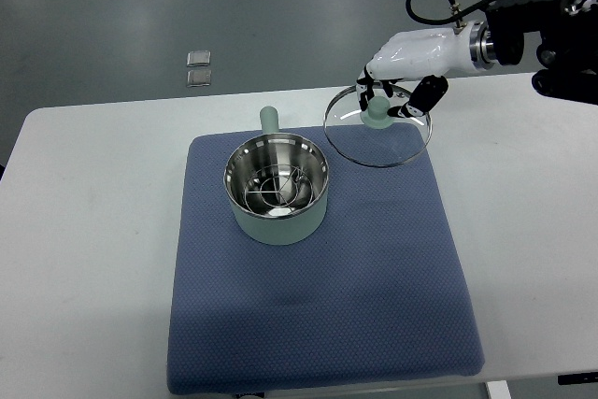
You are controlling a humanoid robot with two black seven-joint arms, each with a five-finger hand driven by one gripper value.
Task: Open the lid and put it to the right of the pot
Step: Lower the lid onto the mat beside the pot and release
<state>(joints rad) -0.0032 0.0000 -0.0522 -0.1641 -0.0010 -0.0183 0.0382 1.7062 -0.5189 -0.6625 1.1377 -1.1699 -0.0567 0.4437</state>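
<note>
pot (277, 189) on mat (318, 324); lid (377, 128) behind-right, seemingly over the mat's corner.

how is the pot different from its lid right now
The pot stands open on the blue mat, touched by nothing; the lid is off it, up and to the right, gripped by the right hand. The pot is steel-lined and opaque; the lid is clear glass. Both have pale green parts.

The pale green pot (277, 189) had a shiny steel interior; the metal-rimmed clear glass lid (377, 130) gleamed; the blue cloth mat (318, 306) looked matt, finely textured.
</note>
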